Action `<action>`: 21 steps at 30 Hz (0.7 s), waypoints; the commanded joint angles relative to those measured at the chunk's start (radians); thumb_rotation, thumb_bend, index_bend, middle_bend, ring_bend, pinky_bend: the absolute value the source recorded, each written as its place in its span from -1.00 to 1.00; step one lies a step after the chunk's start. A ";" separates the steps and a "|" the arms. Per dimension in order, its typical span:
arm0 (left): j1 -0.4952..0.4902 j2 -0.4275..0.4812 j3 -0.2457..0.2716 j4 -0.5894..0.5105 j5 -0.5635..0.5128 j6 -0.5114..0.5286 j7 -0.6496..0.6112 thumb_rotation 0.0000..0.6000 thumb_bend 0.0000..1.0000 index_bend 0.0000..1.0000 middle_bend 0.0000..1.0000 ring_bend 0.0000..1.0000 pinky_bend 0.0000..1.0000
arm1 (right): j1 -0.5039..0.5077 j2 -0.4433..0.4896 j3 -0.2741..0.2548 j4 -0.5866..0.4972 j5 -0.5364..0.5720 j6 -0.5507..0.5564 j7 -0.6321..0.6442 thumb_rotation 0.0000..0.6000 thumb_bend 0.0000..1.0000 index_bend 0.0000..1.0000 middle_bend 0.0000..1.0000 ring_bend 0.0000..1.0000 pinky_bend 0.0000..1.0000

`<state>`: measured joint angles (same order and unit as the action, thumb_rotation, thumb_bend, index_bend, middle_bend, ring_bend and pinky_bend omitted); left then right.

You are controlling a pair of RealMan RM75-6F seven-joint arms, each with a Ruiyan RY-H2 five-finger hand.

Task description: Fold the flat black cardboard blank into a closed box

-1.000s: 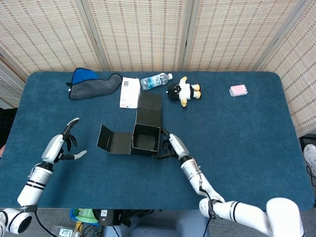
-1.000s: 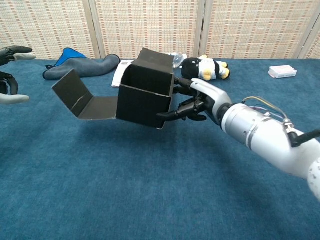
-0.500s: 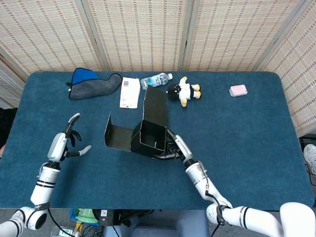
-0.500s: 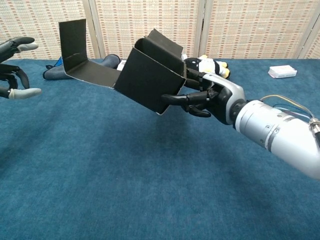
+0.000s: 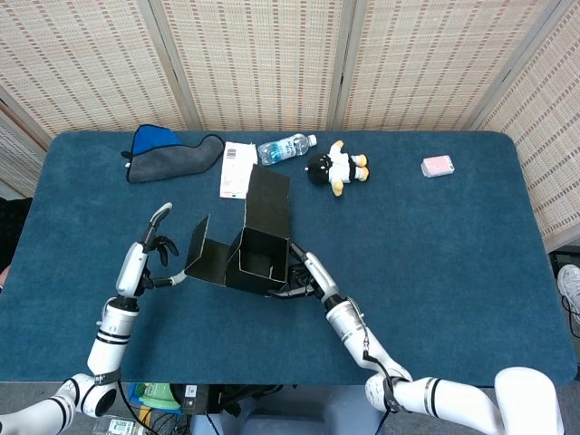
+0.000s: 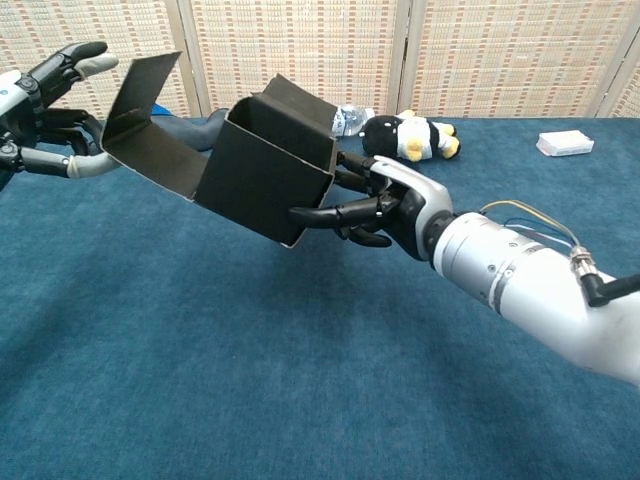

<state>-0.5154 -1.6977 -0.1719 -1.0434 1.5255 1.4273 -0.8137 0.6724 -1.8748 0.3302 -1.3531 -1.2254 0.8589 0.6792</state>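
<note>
The black cardboard box (image 5: 256,249) is partly folded, open on top and held tilted above the blue table. One long flap (image 5: 268,201) stands up at its back. A side flap (image 6: 143,122) sticks out to the left. My right hand (image 6: 375,205) grips the box's right wall, thumb along the front and fingers behind; the hand (image 5: 304,275) shows at the box's right corner in the head view. My left hand (image 6: 52,112) is spread open just left of the side flap, thumb beside its lower edge; contact cannot be told. It (image 5: 154,246) holds nothing.
Along the table's far edge lie a blue-grey cloth (image 5: 168,149), a white packet (image 5: 238,169), a water bottle (image 5: 285,148), a black-and-white plush toy (image 5: 337,168) and a small pink object (image 5: 438,166). Woven screens stand behind the table.
My right hand has carried the box leftward and a little higher. My left hand has moved right, up to the side flap, which now stands more upright.
</note>
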 commanded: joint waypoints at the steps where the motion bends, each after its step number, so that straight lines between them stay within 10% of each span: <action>1: 0.000 -0.019 -0.009 0.013 0.001 0.023 -0.013 1.00 -0.67 -1.00 -1.00 0.05 0.37 | 0.007 -0.008 -0.001 0.003 0.011 -0.008 -0.016 1.00 -0.31 -0.26 -0.17 0.52 1.00; 21: -0.047 -0.110 0.030 0.229 0.093 0.103 -0.062 1.00 -0.67 -0.90 -1.00 0.20 0.37 | 0.039 -0.005 0.018 -0.022 0.102 -0.082 -0.111 1.00 -0.30 -0.26 -0.17 0.52 1.00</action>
<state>-0.5509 -1.7954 -0.1544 -0.8451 1.5996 1.5189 -0.8729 0.7102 -1.8809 0.3465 -1.3734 -1.1259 0.7797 0.5683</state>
